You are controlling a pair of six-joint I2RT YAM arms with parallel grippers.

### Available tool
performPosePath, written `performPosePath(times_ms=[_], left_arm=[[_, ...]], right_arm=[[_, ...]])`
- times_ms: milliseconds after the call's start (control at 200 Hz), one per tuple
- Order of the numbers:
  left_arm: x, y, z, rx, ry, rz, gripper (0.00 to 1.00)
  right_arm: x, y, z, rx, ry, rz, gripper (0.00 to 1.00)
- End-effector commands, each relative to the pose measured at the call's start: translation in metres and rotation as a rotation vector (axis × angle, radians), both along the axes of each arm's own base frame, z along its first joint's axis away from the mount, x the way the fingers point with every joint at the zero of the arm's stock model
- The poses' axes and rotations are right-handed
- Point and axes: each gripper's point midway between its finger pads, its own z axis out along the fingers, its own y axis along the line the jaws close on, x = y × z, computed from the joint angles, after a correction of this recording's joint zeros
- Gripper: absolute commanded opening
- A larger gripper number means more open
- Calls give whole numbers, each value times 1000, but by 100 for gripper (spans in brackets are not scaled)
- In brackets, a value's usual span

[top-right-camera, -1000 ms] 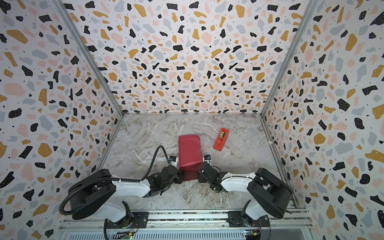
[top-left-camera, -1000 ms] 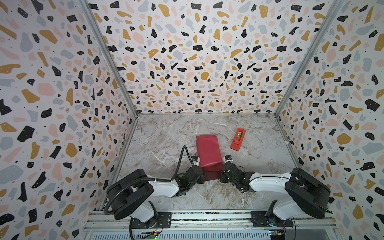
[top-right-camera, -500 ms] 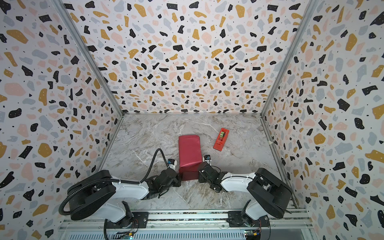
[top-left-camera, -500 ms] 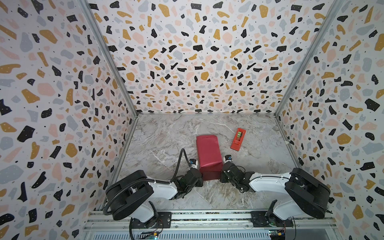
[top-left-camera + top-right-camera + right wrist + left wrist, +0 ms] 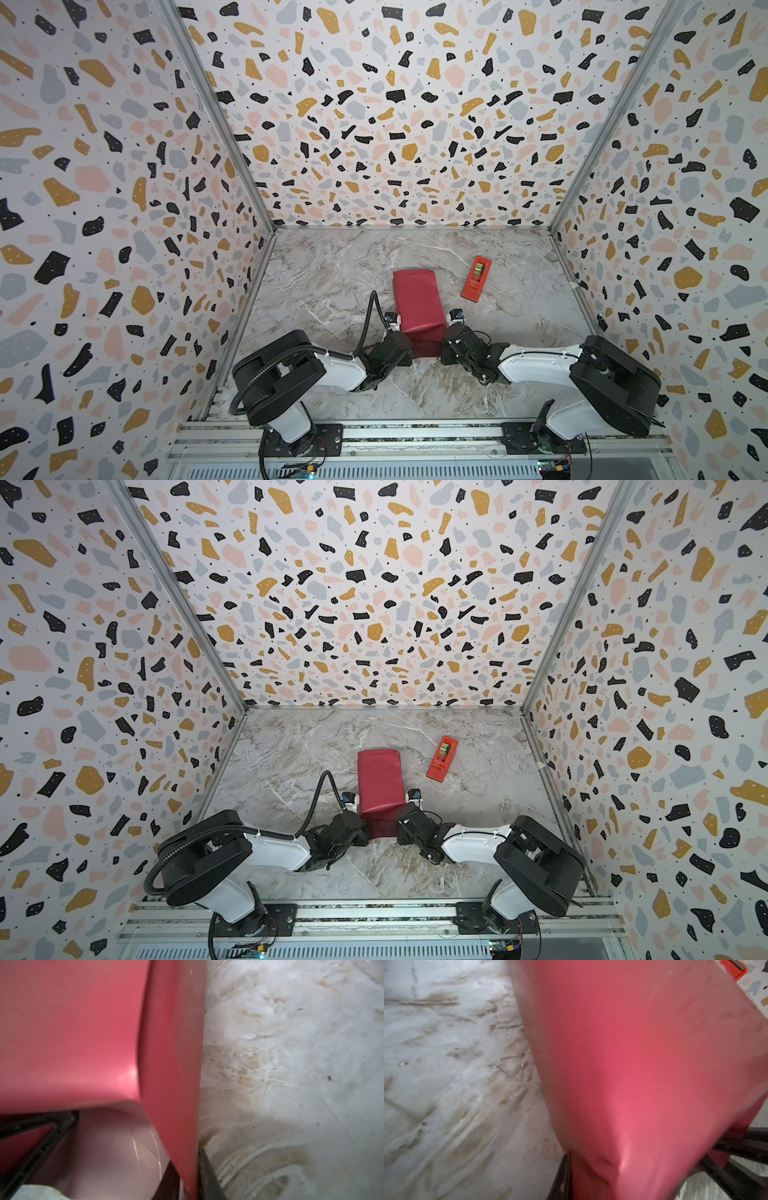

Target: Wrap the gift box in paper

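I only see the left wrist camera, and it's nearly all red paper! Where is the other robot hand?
Observer: The right gripper is at the near right corner of the crimson red paper bundle, across from the left gripper at the near left corner.
Operator: Is the gift box peeking out anywhere?
Observer: No; only paper shows in every view, no box surface.
Operator: What's the orange thing in my corner?
Observer: A narrow red-orange plastic tape dispenser, lying on the grey marble-patterned table beyond the bundle's right side, not touching it.
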Motion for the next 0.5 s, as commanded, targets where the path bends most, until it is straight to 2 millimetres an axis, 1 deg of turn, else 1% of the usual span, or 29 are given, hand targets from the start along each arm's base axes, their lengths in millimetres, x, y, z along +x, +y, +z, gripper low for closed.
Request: performPosePath(times_ms=[0, 85, 340, 420, 466, 496], left_arm=[[3, -1, -2, 20, -16, -1, 4], [3, -1, -3, 17, -17, -1, 0], [2, -5, 4, -4, -17, -13, 0], [0, -5, 10, -19, -15, -20, 19], [-3, -3, 15, -31, -16, -19, 31], [-5, 0, 19, -41, -19, -19, 37]], right_arm=[[-2, -7, -5, -42, 29, 2, 21], [0, -5, -3, -37, 26, 4, 21], [0, -4, 1, -27, 26, 8, 24], [-1, -5, 3, -18, 25, 16, 29], [-3, -6, 5, -11, 23, 25, 32], [-4, -7, 7, -8, 23, 29, 34]])
